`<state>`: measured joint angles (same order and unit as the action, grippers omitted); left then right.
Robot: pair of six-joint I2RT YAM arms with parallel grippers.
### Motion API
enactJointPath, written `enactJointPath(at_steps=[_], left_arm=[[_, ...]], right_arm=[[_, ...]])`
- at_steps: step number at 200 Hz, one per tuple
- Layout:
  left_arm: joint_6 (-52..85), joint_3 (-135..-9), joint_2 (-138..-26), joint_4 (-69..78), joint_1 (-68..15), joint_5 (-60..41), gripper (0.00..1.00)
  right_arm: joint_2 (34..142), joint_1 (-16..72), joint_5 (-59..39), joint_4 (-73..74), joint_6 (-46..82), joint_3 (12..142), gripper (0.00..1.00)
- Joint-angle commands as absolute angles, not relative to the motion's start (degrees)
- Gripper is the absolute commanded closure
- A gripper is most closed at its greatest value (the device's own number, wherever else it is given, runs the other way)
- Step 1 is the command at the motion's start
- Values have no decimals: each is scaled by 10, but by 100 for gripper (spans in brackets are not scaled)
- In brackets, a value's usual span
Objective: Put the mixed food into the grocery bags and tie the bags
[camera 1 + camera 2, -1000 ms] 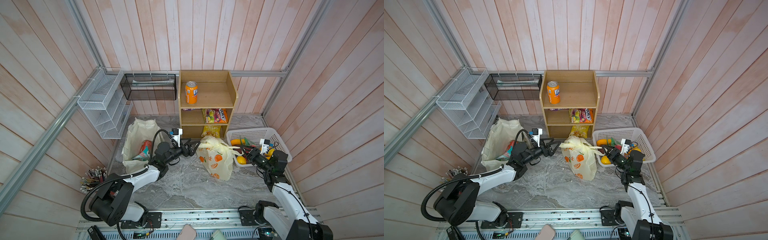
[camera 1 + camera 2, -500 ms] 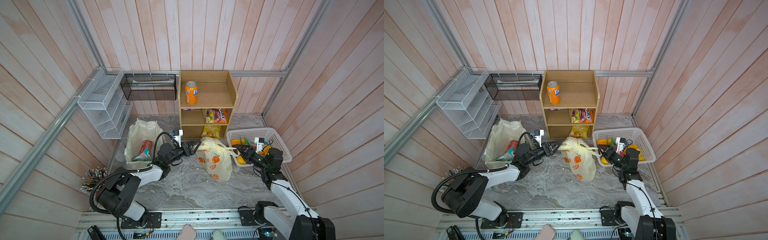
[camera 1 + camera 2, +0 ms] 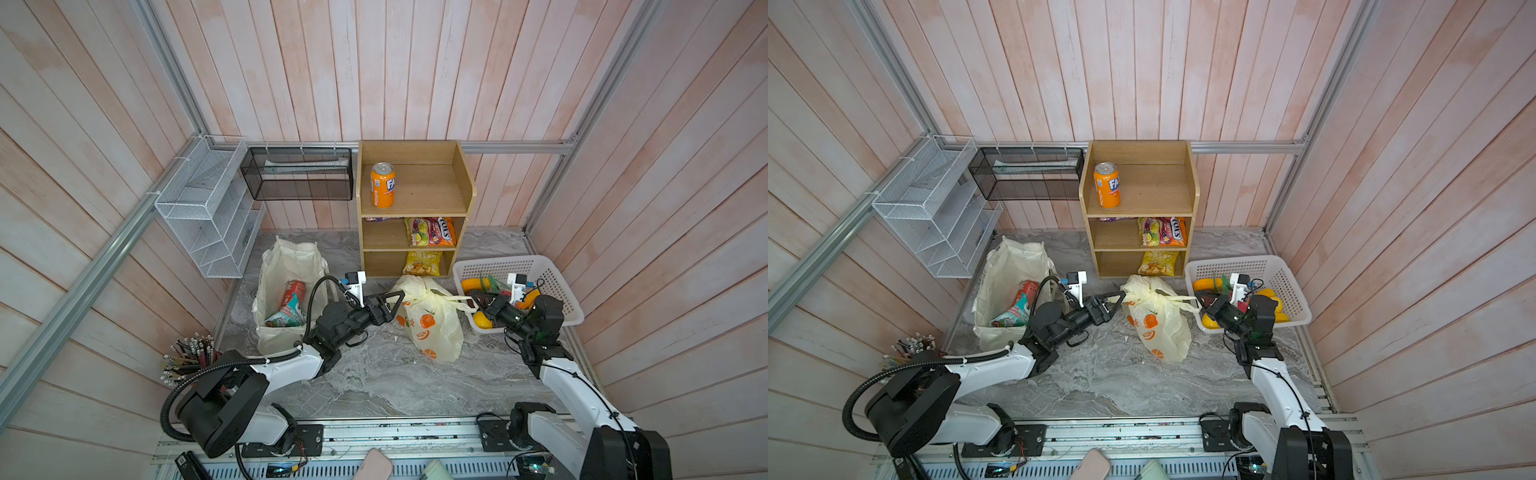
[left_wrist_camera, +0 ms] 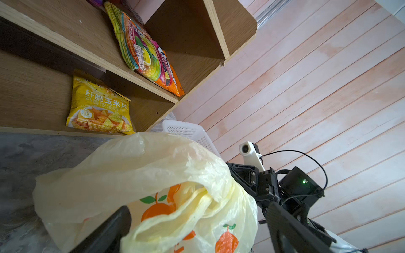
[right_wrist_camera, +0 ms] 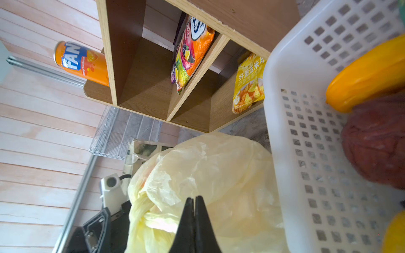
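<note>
One crinkled yellow plastic bag [image 3: 432, 328]: left gripper [image 3: 395, 305] wide, right gripper [image 3: 471, 300] pinching its handle [image 3: 451, 298].

What colour out there! The pale-yellow plastic bag [image 3: 432, 328], printed with oranges and green leaves, sat just ahead of the black left gripper [image 3: 397, 305]. Behind it, the cream tote [image 3: 286, 266] showed a red can [image 3: 294, 291] and a teal-and-white packet [image 3: 286, 316]. Behind the black right gripper [image 3: 473, 300], the white perforated basket [image 3: 552, 278] held yellow fruit [image 3: 482, 320].
</note>
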<state>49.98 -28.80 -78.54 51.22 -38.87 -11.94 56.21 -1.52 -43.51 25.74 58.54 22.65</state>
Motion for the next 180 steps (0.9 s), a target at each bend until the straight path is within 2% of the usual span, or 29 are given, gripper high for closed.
enactJointPath(at_steps=[1,16,24,45,69,96,122,134,144,180], left_arm=[[480,-288,-756,490,-406,-42,9],[483,-287,-756,501,-409,-44,25],[487,-289,-760,506,-409,-44,29],[495,-292,-778,516,-409,-46,29],[503,-297,-805,526,-408,-47,24],[505,-303,-833,548,-410,-52,28],[506,-306,-851,575,-410,-60,57],[507,-308,-855,581,-410,-62,86],[507,-309,-855,582,-410,-61,100],[478,-327,-823,548,-411,-54,100]], right_arm=[[564,-11,-431,271,583,233,100],[564,-11,-429,271,582,234,100],[566,-11,-431,271,582,233,100],[568,-11,-431,276,584,233,100],[568,-11,-432,277,584,234,100],[568,-11,-432,277,584,233,100],[568,-11,-431,278,584,234,100],[569,-11,-430,278,585,234,100],[570,-11,-431,281,587,235,100],[567,-12,-404,281,593,239,100]])
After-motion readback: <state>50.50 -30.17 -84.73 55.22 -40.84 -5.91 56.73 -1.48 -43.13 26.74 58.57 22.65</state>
